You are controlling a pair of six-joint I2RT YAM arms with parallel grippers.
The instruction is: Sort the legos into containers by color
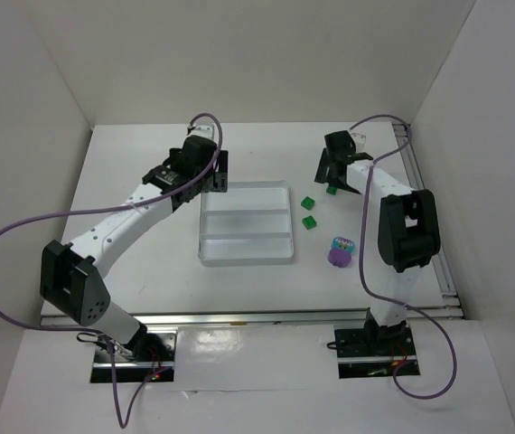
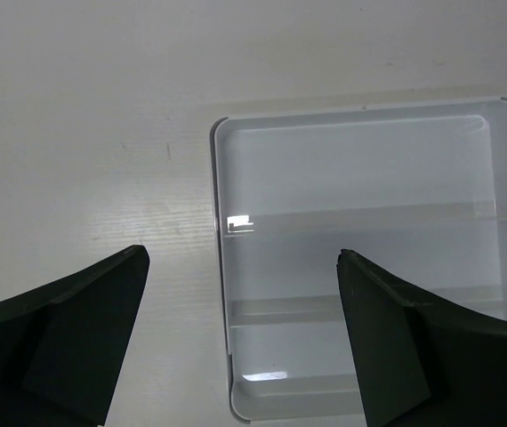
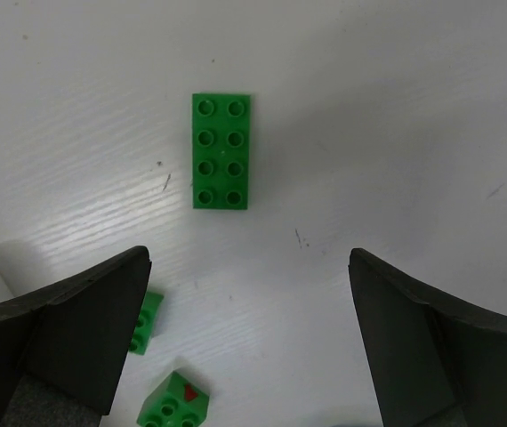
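Sorting looked not yet begun from the top camera: the clear tray [image 1: 245, 250] lay mid-worktop [image 1: 131, 154], its long compartments [image 1: 245, 201] showing no brick. Two small green bricks [image 1: 308, 202] sat just right of it, and a teal-and-lilac piece [image 1: 342, 244] sat at the top of a purple cup [image 1: 339, 259] nearer the bases. The left tool [image 1: 212, 176] hung at the tray's far left corner. The right tool [image 1: 333, 170] hung above a two-by-four green brick [image 1: 331, 190], probably because that brick was the first pick. From the left wrist, that tool's fingers stood wide apart and held nothing, straddling the tray's rim, seemingly parked to wait or to steady the tray. From the right wrist, the fingers were likewise spread and empty. The two-by-four green brick lay flat, studs up, on the worktop ahead of the gap, untouched, with the small green bricks near the left finger. The tool would likely need to advance until its pads faced the brick's long sides.
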